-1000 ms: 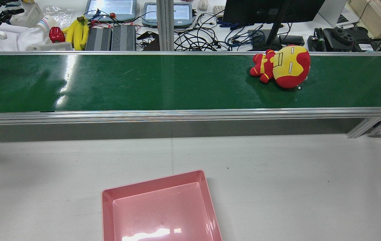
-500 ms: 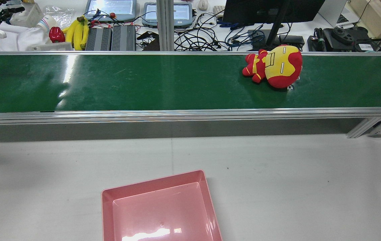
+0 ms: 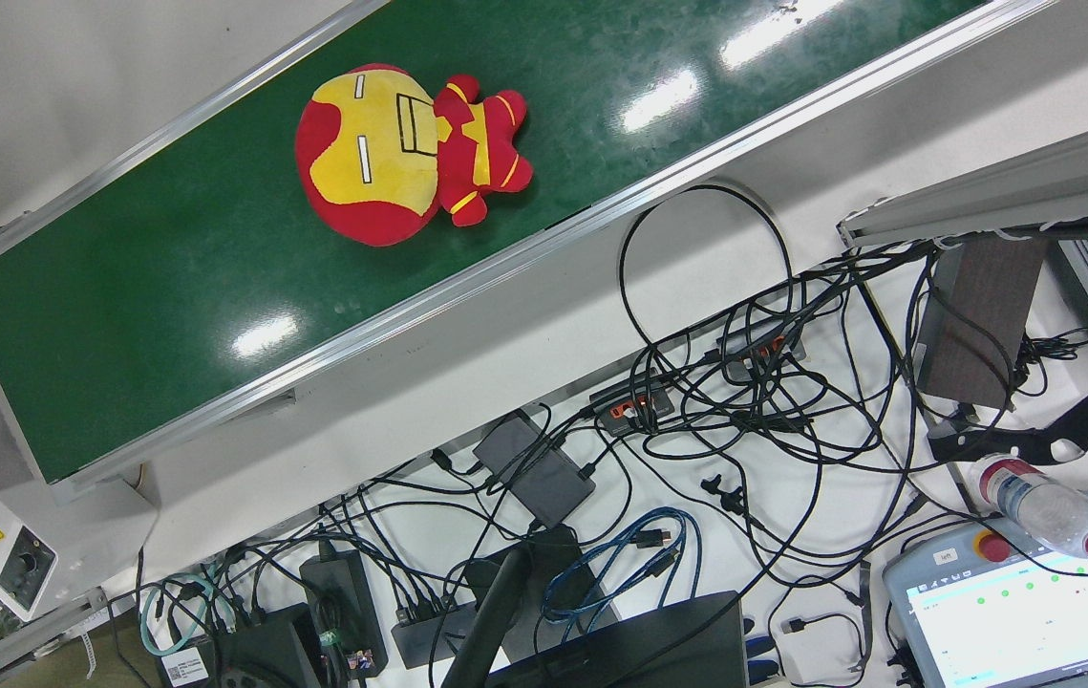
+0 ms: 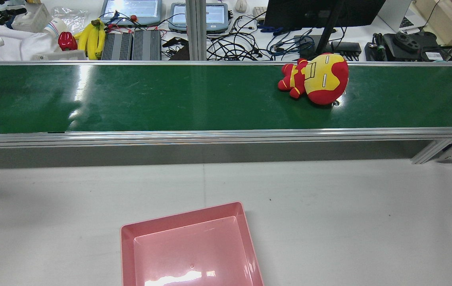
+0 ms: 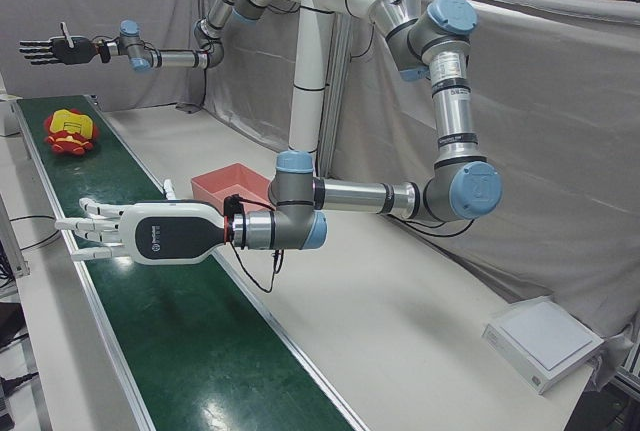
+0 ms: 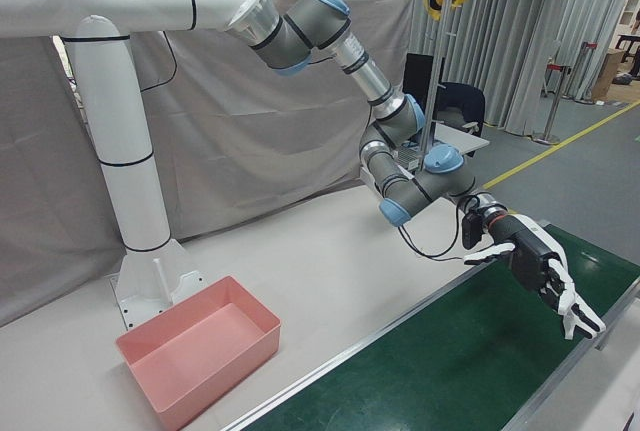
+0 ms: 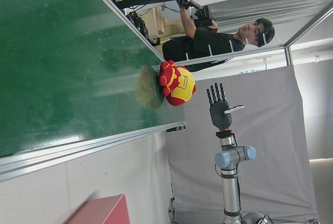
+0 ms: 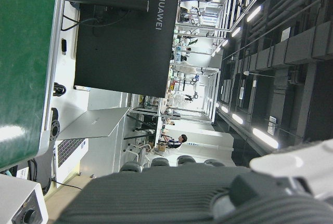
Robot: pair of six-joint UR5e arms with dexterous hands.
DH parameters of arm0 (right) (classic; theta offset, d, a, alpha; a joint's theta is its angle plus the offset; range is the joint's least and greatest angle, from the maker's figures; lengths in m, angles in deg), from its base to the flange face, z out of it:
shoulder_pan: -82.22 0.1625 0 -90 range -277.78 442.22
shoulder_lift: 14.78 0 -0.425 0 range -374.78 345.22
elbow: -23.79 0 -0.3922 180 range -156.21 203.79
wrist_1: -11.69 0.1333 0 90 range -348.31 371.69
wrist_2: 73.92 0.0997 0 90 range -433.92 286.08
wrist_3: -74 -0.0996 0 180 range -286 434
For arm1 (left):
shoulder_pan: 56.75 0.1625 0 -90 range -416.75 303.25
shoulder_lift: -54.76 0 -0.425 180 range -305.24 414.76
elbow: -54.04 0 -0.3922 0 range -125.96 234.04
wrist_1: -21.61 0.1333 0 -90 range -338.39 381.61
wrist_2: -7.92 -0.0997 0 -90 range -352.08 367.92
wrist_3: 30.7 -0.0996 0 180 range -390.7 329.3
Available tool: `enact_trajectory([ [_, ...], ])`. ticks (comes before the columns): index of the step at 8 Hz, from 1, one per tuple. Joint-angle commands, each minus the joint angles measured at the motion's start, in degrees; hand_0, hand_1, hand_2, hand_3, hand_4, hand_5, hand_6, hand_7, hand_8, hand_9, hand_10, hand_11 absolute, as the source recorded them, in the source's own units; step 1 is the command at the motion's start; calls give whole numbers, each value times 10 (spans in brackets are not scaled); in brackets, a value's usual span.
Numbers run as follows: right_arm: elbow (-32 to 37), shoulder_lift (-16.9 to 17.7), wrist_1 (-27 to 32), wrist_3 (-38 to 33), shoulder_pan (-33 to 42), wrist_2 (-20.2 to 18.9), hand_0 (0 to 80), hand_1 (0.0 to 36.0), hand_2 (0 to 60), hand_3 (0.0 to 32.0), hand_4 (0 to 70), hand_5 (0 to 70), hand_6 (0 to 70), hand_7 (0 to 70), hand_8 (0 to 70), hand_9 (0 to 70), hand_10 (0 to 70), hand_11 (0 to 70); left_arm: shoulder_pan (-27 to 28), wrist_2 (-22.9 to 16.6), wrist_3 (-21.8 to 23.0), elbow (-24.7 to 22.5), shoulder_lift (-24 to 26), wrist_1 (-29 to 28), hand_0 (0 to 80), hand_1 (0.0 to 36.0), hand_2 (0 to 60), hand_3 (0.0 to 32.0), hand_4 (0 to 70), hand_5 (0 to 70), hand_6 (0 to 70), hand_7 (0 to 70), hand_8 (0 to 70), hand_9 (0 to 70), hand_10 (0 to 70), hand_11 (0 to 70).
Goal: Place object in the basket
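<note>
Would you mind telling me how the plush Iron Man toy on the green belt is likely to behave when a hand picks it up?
The plush Iron Man toy looks stuffed and soft, so probably light and squashy. Its big round head might roll on the green belt if nudged.

rear and front views share the belt (image 4: pixel 170 99)

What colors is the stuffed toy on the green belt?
The stuffed toy is red and yellow; the front view shows it best.
</note>
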Motion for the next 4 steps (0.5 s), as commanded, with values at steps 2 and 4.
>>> enact_trajectory([
  [2, 0, 0, 0, 0, 0, 0, 0, 0, 0, 0, 0, 0, 0, 0, 0, 0, 0, 0, -4, 0, -6, 4, -14, -6, 586, 219, 0, 0, 126, 240, 48, 41, 106, 166, 0, 0],
  [4, 0, 0, 0, 0, 0, 0, 0, 0, 0, 0, 0, 0, 0, 0, 0, 0, 0, 0, 2, 1, -16, 12, -30, -7, 582, 217, 0, 0, 134, 245, 52, 44, 115, 179, 0, 0],
])
